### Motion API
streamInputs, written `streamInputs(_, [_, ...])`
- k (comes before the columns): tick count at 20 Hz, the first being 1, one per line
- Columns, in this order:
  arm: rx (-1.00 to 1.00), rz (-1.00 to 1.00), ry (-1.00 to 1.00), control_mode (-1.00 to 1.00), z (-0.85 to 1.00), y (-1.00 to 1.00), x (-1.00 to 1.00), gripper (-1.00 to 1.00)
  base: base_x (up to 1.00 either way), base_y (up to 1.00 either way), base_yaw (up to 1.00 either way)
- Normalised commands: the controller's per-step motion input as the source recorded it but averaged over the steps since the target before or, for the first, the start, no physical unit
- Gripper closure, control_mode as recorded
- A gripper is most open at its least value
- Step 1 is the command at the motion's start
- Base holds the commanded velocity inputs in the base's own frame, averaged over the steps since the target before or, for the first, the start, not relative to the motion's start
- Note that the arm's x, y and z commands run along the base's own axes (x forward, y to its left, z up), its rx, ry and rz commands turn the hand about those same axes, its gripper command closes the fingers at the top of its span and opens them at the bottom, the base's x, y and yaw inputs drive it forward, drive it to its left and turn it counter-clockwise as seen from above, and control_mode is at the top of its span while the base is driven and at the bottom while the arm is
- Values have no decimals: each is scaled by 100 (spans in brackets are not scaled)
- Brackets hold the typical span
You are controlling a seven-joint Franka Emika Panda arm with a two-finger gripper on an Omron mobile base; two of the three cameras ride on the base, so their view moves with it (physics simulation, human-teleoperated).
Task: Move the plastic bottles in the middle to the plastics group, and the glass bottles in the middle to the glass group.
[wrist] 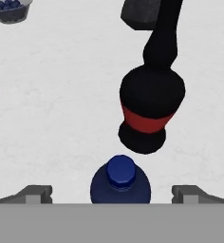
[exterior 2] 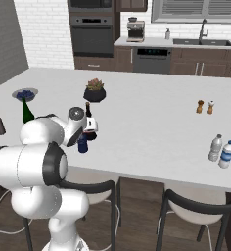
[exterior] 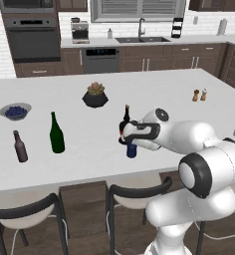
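White stone-look table (exterior: pixel 189 84): small dark-blue plastic bottle with blue cap (wrist: pixel 120 182) upright near the front edge, between the spread, empty fingers of the claw (wrist: pixel 112 193) above it. Dark round-bodied glass bottle with red label band (wrist: pixel 151 107) just behind. Tall dark-green glass bottle (exterior: pixel 56 133) and small brown glass bottle (exterior: pixel 20 147) stand well apart, leftward.

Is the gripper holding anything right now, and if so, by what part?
Nothing is held. The gripper is open above the dark blue bottle, its fingertips standing wide of the cap.
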Motion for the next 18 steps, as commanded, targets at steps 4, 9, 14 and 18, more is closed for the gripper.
streamInputs(4, [0, 0, 0, -100, -8, 0, 0, -100, 0, 0, 0])
streamInputs(9, [0, 0, 0, -100, -2, 0, 7, -100, 0, 0, 0])
streamInputs(14, [0, 0, 0, -100, 0, -1, 4, -100, 0, 0, 0])
streamInputs(18, [0, 0, 0, -100, -4, -1, 1, -100, 0, 0, 0])
